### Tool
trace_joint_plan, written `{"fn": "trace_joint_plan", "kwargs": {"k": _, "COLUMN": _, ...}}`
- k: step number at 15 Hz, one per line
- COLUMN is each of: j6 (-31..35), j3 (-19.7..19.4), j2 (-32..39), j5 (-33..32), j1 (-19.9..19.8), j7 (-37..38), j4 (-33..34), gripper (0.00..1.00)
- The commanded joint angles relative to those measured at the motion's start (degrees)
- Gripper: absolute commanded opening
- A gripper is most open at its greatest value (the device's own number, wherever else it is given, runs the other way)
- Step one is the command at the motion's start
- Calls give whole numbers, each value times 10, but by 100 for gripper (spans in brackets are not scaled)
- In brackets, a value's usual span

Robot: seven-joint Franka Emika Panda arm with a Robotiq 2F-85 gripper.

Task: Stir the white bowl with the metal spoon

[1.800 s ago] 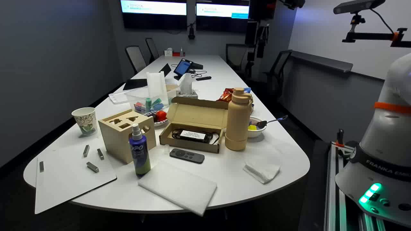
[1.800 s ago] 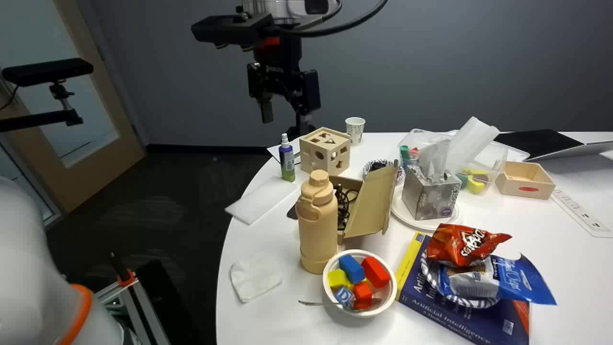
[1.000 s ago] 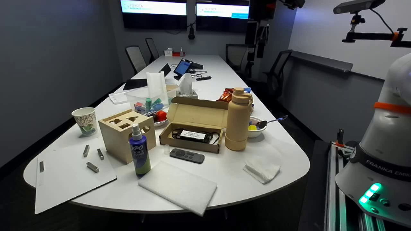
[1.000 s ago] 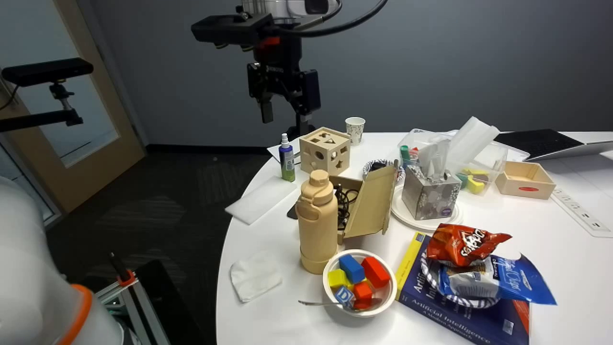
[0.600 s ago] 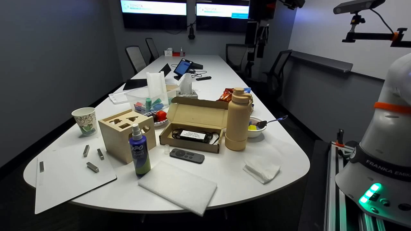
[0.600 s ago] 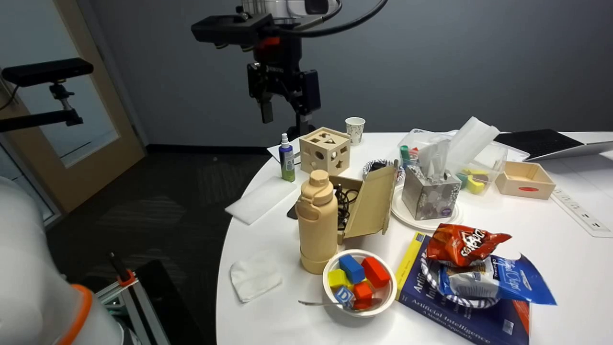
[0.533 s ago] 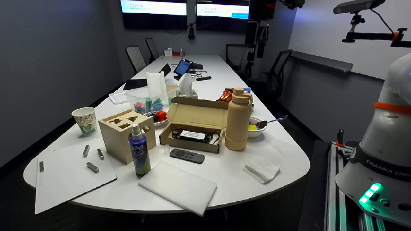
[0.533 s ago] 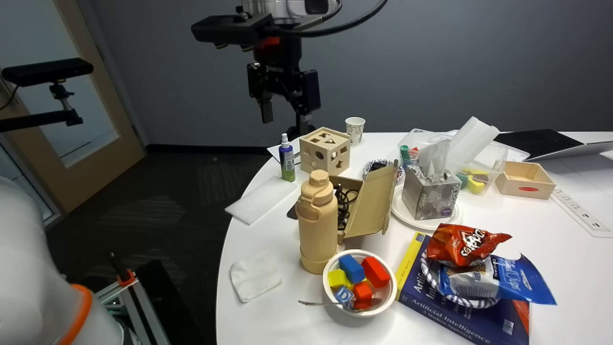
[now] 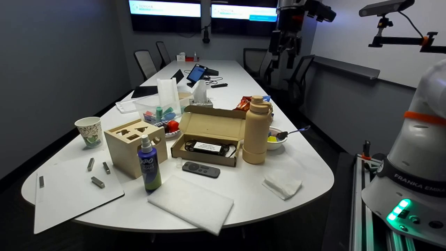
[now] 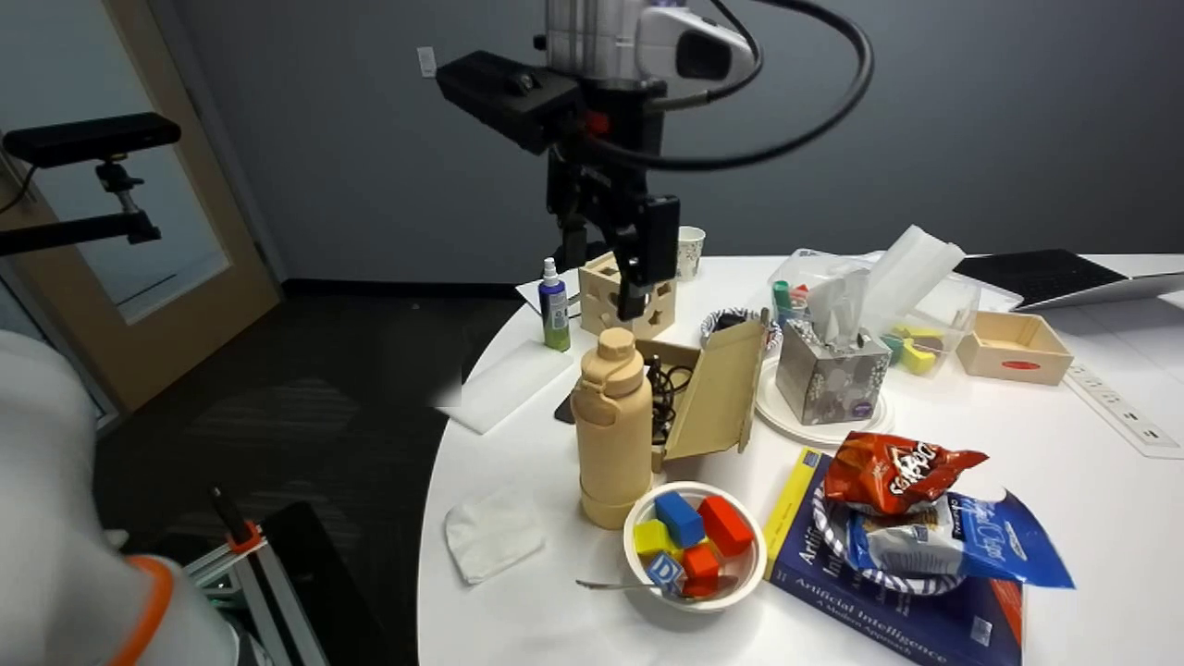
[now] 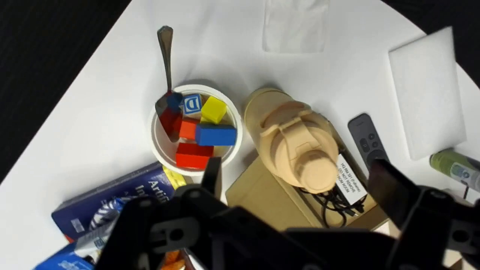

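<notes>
The white bowl (image 10: pixel 760 553) holds several red, blue and yellow blocks and stands on the table close to the tan bottle. It also shows in the wrist view (image 11: pixel 162 152) and partly behind the bottle in an exterior view (image 9: pixel 277 144). The metal spoon (image 11: pixel 167 60) rests with its head in the bowl among the blocks and its handle sticking out over the rim; it also shows in both exterior views (image 10: pixel 610 585) (image 9: pixel 298 130). My gripper (image 11: pixel 297 168) is open and empty, high above the table. In an exterior view (image 10: pixel 603 277) it appears above and behind the bottle.
The tall tan bottle (image 10: pixel 613 435) stands right beside the bowl. An open cardboard box (image 9: pixel 205 153) with cables is behind it. A blue book (image 10: pixel 832 592) bearing snack bags (image 10: pixel 902 472) lies beside the bowl. A white cloth (image 10: pixel 495 536) lies nearby.
My open gripper has moved right and down in an exterior view, nearer the bottle, and the wrist has turned. The bowl, spoon and other table objects stay where they were.
</notes>
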Motion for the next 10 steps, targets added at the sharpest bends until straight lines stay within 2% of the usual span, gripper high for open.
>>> {"fn": "trace_joint_plan", "kwargs": {"k": 1, "j6": 35, "j3": -38, "j2": 3, "j5": 49, "j1": -32, "j7": 11, "j4": -47, "gripper": 100}}
{"fn": "trace_joint_plan", "kwargs": {"k": 5, "j6": 115, "j3": -57, "j2": 12, "j5": 108, "j1": -62, "j7": 39, "j4": -134, "gripper": 100}}
{"fn": "trace_joint_plan", "kwargs": {"k": 8, "j6": 216, "j3": -58, "j2": 29, "j5": 140, "j1": -78, "j7": 63, "j4": -194, "gripper": 100}}
{"fn": "trace_joint_plan", "kwargs": {"k": 9, "j6": 251, "j3": -56, "j2": 37, "j5": 143, "j1": -83, "j7": 74, "j4": -206, "gripper": 100}}
{"fn": "trace_joint_plan", "kwargs": {"k": 10, "j6": 267, "j3": -57, "j2": 72, "j5": 146, "j1": -83, "j7": 83, "j4": -178, "gripper": 100}}
